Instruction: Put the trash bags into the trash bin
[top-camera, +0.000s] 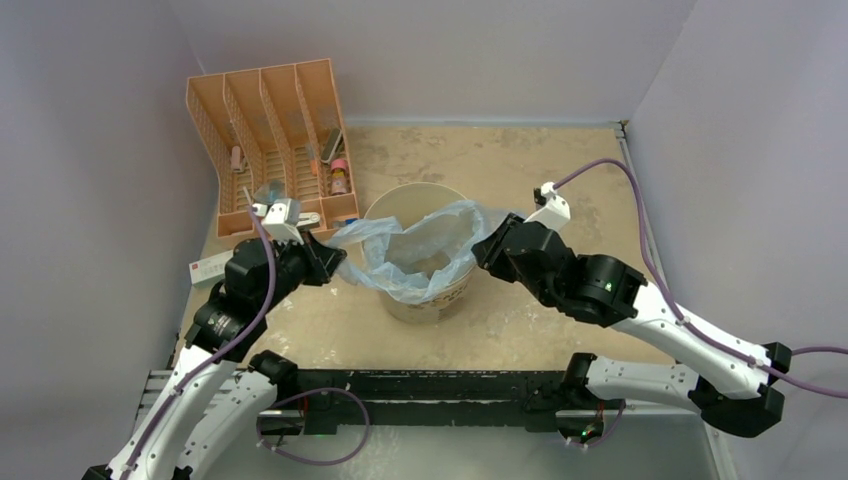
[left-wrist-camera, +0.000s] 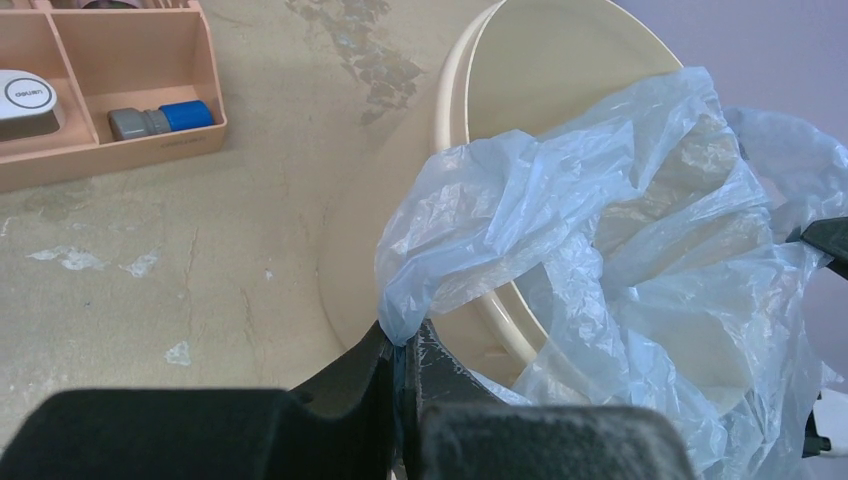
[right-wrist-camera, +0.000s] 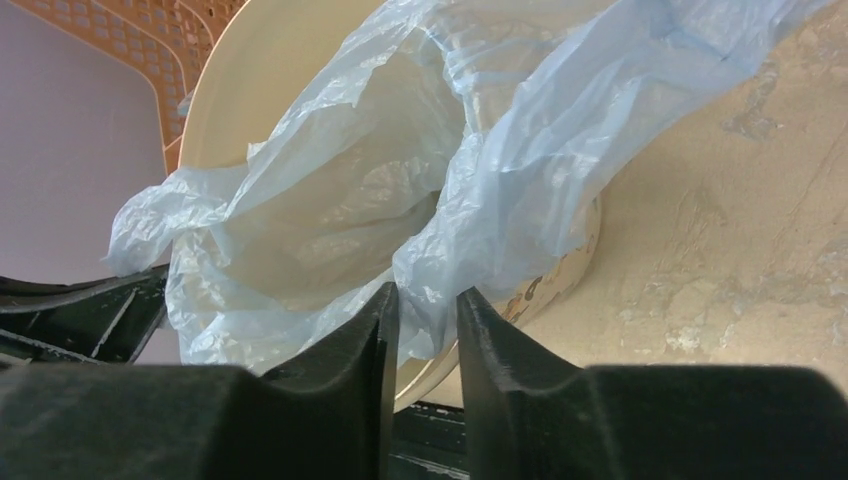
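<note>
The left gripper (left-wrist-camera: 403, 345), at the bottom edge of the left wrist view, is pinching a twisted corner of the thin, crinkly, translucent light-blue plastic bag (left-wrist-camera: 600, 230), its black jaws pressed together. The right gripper (right-wrist-camera: 428, 312), at the bottom of its own view, is holding its jaws narrowly apart with a fold of the same film hanging between them. Whether it is gripping cannot be told. In the overhead view the bag is lying at frame centre, stretched between both arms across the mouth of the round cream-beige plastic bucket (top-camera: 440, 308), sagging partly inside and draping over the near rim. Judged progress: partial, as both held corners are hanging outside and need pushing in. The bucket is looking rigid and smooth-walled, the bag limp and creased. An orange slotted plastic rack (top-camera: 270, 130) is standing at upper left on the mottled tan table (top-camera: 580, 170).
</note>
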